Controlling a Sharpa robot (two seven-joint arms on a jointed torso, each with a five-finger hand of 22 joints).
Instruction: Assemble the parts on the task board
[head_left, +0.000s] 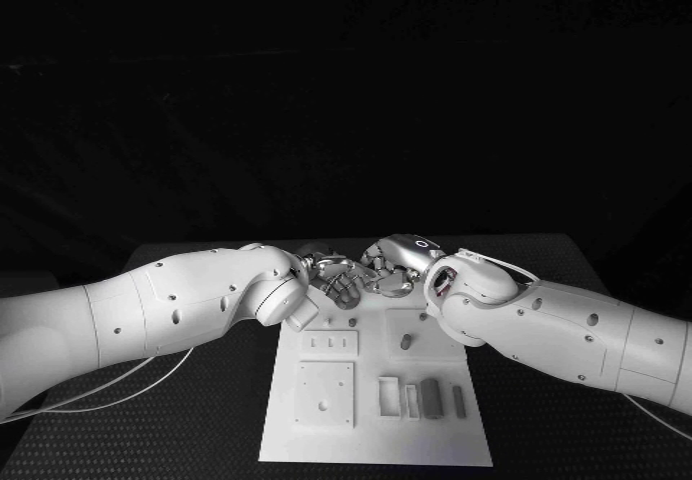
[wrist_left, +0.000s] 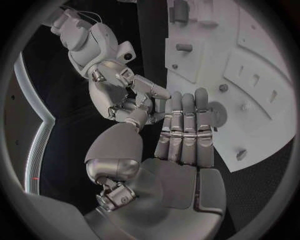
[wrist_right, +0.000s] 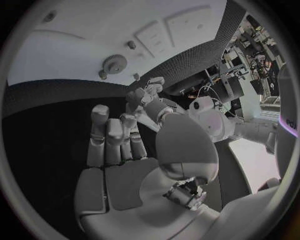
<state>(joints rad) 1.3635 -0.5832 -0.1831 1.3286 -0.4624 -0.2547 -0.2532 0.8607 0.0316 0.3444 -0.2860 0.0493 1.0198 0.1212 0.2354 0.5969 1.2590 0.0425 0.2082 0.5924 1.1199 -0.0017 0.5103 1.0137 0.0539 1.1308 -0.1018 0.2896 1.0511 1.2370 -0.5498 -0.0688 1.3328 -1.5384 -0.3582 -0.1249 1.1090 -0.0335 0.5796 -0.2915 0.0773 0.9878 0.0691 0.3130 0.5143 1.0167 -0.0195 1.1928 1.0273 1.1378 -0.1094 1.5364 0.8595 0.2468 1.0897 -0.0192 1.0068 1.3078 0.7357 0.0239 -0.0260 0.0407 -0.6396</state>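
The white task board (head_left: 375, 430) lies in the middle of the black table. Both hands meet above its far end. My left hand (head_left: 335, 280) holds its fingers (wrist_left: 184, 132) straight and side by side, palm bare, thumb bent inward. My right hand (head_left: 397, 265) reaches it from the other side, and its fingertips (wrist_left: 147, 92) touch the left thumb. Whether a part sits where they meet is hidden. A grey gear (wrist_right: 115, 63) rests on the board (wrist_right: 75, 45) beyond my right hand (wrist_right: 119, 145), partly behind the left fingers in the left wrist view. Grey parts (head_left: 430, 392) stand near the board's front.
A small grey piece (head_left: 407, 341) sits mid-board, beside square recessed plates (head_left: 326, 392). Short pegs (wrist_right: 131, 45) stand near the gear. Both white forearms (head_left: 188, 310) cross the board's far corners. Black table shows to either side of the board.
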